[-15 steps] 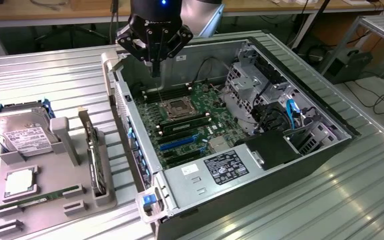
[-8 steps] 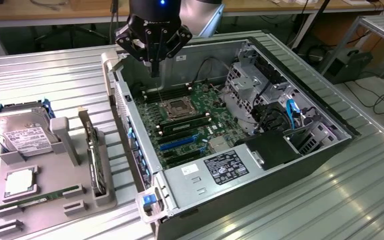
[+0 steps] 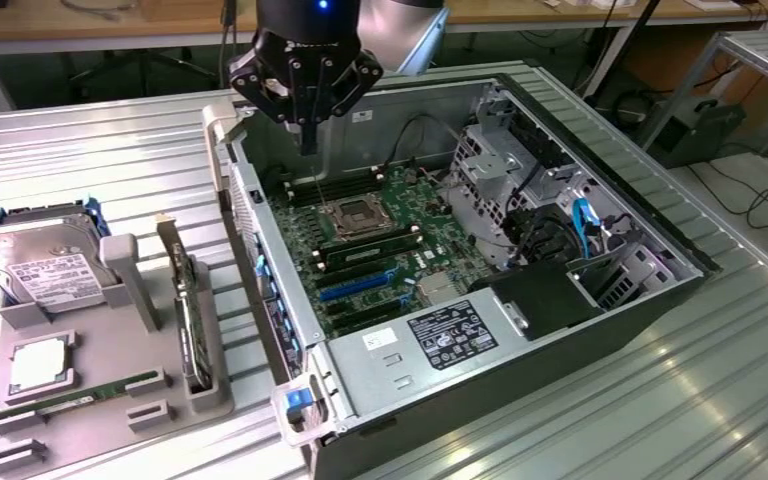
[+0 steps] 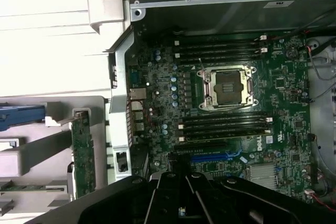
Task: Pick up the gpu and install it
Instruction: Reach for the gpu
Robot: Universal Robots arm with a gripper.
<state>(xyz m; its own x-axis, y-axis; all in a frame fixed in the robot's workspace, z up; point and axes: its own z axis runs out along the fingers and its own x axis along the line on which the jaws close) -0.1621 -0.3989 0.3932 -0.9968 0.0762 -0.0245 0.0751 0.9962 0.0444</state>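
1. While the black gripper point(image 3: 308, 132) hangs above the rear of the open computer case point(image 3: 518, 410), its slim fingers are seen pressed together into one narrow point, and nothing is held between them.
2. The gpu point(image 3: 189, 318) is found well apart from the gripper, toward the exterior view's left. It is stood on its long edge in a slot of the grey moulded holder point(image 3: 91, 335). It is seen as a thin, flat, dark card with a slim pale bracket at its far end.
3. In the same holder, a silver hard drive point(image 3: 40, 268) with a white label is seated in a blue frame. A square, metal-lidded processor point(image 3: 40, 365) and a narrow green memory stick point(image 3: 80, 397) are laid nearer the camera.
4. The case, a sheet-metal box, is laid on its side with its interior exposed. A green motherboard point(image 3: 404, 190) is fixed to its floor. On the board, a square metal-framed socket point(image 3: 357, 215) is flanked by long black memory slots, and a blue expansion slot point(image 3: 357, 287) is seen beyond them.
5. Everything is carried on a ribbed, shiny metal table point(image 3: 104, 150).
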